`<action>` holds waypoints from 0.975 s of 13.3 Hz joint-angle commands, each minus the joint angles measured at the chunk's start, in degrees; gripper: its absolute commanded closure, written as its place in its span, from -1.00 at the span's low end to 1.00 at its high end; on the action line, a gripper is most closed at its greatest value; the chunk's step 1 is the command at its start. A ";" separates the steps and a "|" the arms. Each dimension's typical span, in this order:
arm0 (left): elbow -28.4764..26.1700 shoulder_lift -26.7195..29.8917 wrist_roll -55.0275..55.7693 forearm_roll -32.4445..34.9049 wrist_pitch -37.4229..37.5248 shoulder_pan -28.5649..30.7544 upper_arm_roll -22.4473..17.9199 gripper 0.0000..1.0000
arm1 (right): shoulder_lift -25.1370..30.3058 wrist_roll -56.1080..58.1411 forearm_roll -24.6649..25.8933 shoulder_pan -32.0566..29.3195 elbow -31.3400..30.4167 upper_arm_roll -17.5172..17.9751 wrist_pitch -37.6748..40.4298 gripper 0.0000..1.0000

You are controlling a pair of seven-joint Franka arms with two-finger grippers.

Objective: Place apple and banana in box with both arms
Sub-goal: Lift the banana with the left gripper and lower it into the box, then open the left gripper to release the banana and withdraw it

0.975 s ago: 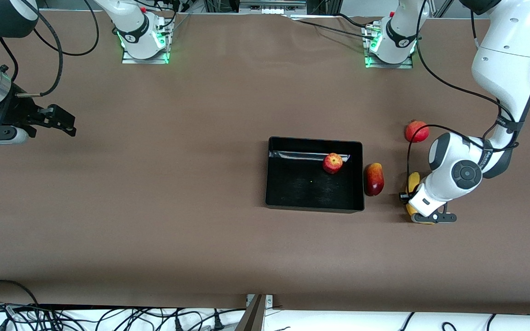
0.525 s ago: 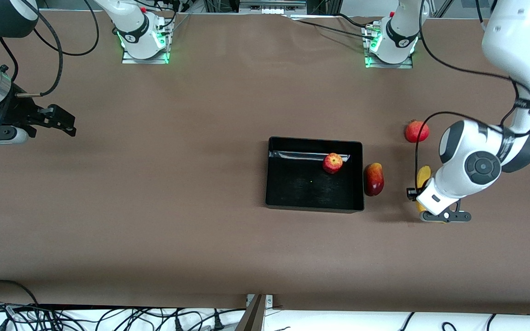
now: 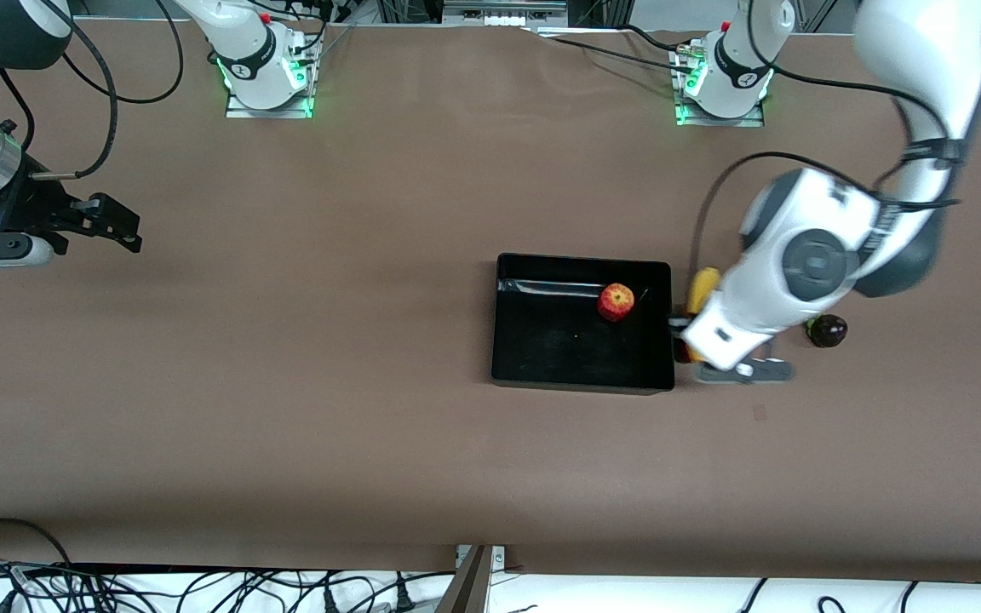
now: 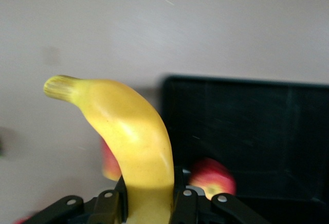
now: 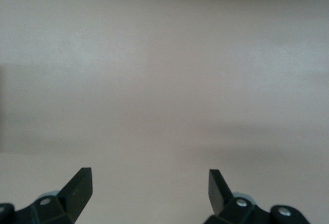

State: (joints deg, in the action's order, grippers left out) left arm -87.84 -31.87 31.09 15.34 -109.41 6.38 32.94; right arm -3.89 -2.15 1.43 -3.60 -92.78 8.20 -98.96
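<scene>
My left gripper (image 3: 685,334) is shut on the yellow banana (image 3: 702,288) and holds it in the air just off the box's end toward the left arm's end of the table. In the left wrist view the banana (image 4: 128,136) curves up from between the fingers of the left gripper (image 4: 149,196). The black box (image 3: 542,340) holds the apple (image 3: 616,301); both also show in the left wrist view, the box (image 4: 257,126) and the apple (image 4: 213,176). My right gripper (image 3: 120,228) waits open and empty over bare table at the right arm's end, its fingers (image 5: 77,188) wide apart.
A red-and-yellow mango-like fruit (image 4: 109,162) lies beside the box under the left gripper, mostly hidden in the front view. A small dark round fruit (image 3: 827,330) lies on the table toward the left arm's end. The left arm hides the plain red round fruit.
The left arm lifted the banana off the table and carried it toward the box. The dark fruit came into view; the plain red fruit went out of sight. The right arm has not moved.
</scene>
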 commanded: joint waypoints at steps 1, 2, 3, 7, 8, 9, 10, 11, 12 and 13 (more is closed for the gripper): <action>2.85 -4.33 6.94 -0.31 -4.30 -6.01 -0.42 1.00 | -0.07 -0.31 0.06 -0.18 0.84 0.33 0.34 -1.00; 2.85 -5.56 9.14 0.04 -7.02 -7.25 -0.43 1.00 | -0.07 -0.31 0.06 -0.18 0.84 0.33 0.34 -1.00; 2.85 -6.88 10.99 -0.05 -10.27 -8.82 -0.43 1.00 | -0.07 -0.31 0.06 -0.18 0.84 0.33 0.25 -1.00; 2.15 -11.63 12.76 0.04 -18.91 -14.98 -2.96 1.00 | -0.07 -0.31 0.06 -0.18 0.84 0.33 0.34 -1.00; 2.23 -12.59 12.77 0.22 -19.35 -16.56 -5.24 1.00 | -0.07 -0.31 0.06 -0.18 0.84 0.33 0.43 -1.00; 2.32 -13.47 12.77 0.04 -20.92 -17.97 -6.48 1.00 | -0.07 -0.31 0.06 -0.18 0.84 0.42 0.26 -1.00; 2.15 -14.26 12.85 0.04 -22.24 -18.85 -7.10 1.00 | -0.07 -0.31 0.06 -0.18 0.84 0.42 0.25 -1.00; 2.14 -14.71 12.94 0.04 -22.34 -18.86 -7.10 1.00 | -0.07 -0.31 0.06 -0.18 0.84 0.42 0.17 -1.00; 2.14 -14.89 12.94 -0.05 -22.34 -18.95 -7.11 0.71 | -0.07 -0.31 0.06 -0.18 0.84 0.42 0.08 -1.00; 2.14 -14.97 12.94 -0.05 -22.34 -18.51 -7.11 -0.74 | -0.24 -0.31 0.06 -0.18 0.84 0.33 -0.27 -1.00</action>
State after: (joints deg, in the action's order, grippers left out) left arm -87.51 -46.47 43.52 15.32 -132.16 -11.68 26.52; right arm -3.89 -2.15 1.43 -3.59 -92.70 8.23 -98.98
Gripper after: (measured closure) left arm 0.656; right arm 0.000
